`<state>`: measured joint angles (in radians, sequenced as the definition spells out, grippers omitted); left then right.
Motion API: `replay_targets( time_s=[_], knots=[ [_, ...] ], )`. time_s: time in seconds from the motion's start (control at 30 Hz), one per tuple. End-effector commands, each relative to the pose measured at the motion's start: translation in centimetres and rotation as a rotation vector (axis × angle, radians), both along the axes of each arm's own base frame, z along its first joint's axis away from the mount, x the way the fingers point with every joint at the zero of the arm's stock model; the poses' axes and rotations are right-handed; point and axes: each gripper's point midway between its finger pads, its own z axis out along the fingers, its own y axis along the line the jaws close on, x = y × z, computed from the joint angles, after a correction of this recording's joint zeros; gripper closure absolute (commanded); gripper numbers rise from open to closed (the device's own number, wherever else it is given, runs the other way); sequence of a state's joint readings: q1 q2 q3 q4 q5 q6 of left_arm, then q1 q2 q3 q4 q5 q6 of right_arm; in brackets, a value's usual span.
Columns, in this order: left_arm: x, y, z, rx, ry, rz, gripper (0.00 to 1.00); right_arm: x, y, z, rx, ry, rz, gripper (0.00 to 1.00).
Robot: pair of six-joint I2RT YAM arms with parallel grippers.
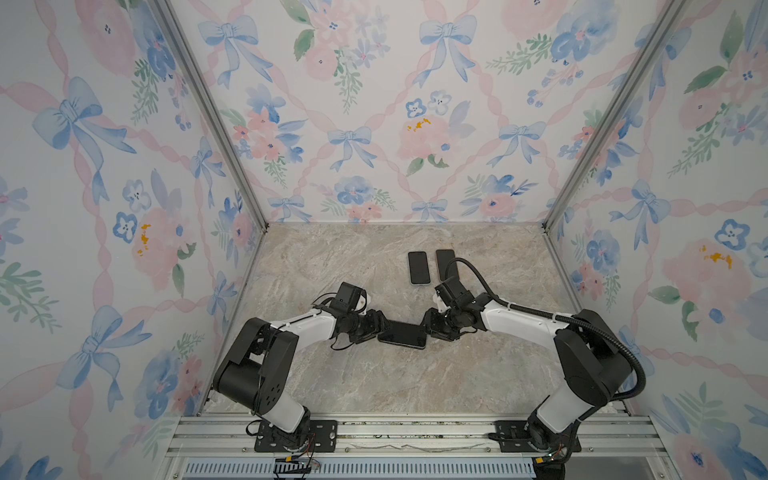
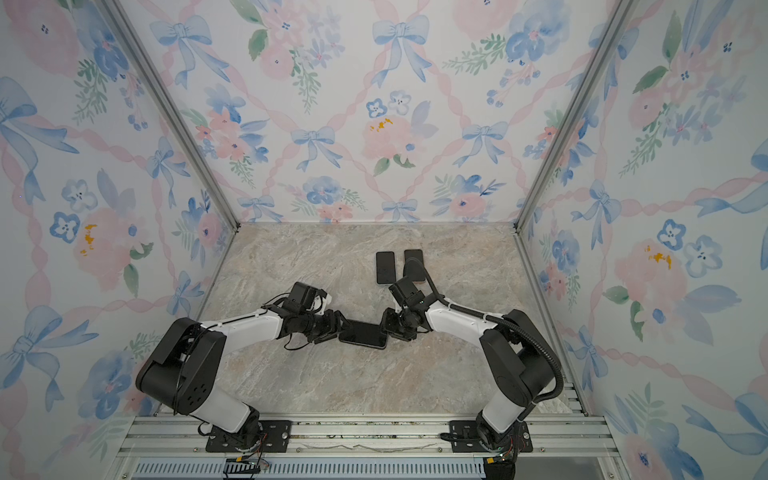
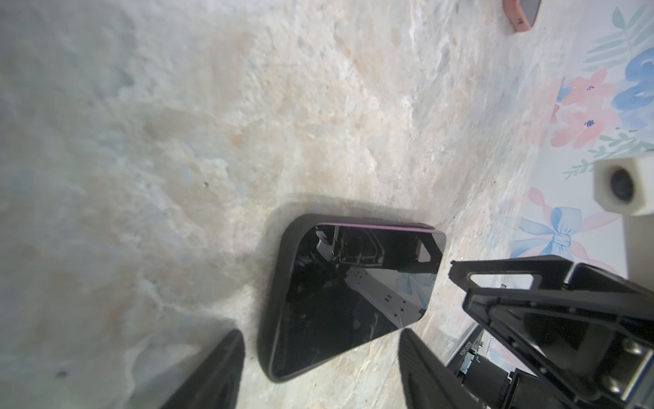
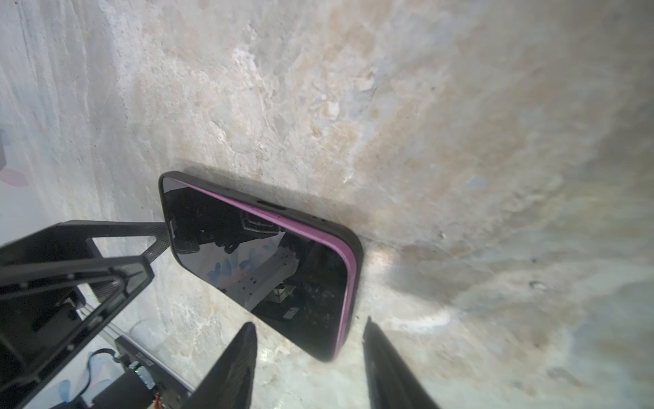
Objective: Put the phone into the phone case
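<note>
The phone (image 1: 402,334), only partly in its case (image 3: 279,283), lies lengthwise between left gripper (image 1: 379,329) and right gripper (image 1: 428,327), both spread and empty at opposite ends.

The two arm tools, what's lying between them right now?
The phone, only partly in its black case, lies flat on the marble table between the left tool and right tool, seen in both top views.

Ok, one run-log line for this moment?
phone: partly in case, on table | left pincer: open at one end | right pincer: open at other end
</note>
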<state>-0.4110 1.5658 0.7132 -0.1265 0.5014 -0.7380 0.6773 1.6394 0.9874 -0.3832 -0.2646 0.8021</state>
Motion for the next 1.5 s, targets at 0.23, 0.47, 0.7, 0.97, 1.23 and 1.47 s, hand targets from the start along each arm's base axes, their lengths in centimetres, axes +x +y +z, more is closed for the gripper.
replay_targets(
  time_s=[0.23, 0.47, 0.7, 0.97, 1.23, 1.47],
  knots=[
    [-1.7, 1.0, -1.4, 0.041, 0.046, -0.025, 0.57, -2.4, -0.2, 0.7, -0.113, -0.071, 0.149, 0.74],
    [-2.7, 1.2, -2.2, 0.058, 0.071, -0.018, 0.66, -2.3, 0.1, 0.6, -0.11, -0.065, 0.156, 0.68],
    [-2.6, 1.3, -3.1, 0.085, 0.086, -0.023, 0.81, -2.2, 0.4, 0.5, -0.104, -0.059, 0.166, 0.67],
    [-2.8, 1.5, -3.7, 0.103, 0.097, -0.019, 0.93, -2.0, 0.3, 0.5, -0.108, -0.062, 0.161, 0.67],
    [-1.5, 1.4, -1.8, 0.115, 0.04, -0.024, 0.86, -1.0, 0.0, 1.2, -0.124, -0.099, 0.149, 0.66],
    [1.0, 0.6, 0.9, 0.102, -0.032, -0.033, 0.7, -1.0, -0.4, 1.2, -0.124, -0.103, 0.145, 0.66]
  ],
)
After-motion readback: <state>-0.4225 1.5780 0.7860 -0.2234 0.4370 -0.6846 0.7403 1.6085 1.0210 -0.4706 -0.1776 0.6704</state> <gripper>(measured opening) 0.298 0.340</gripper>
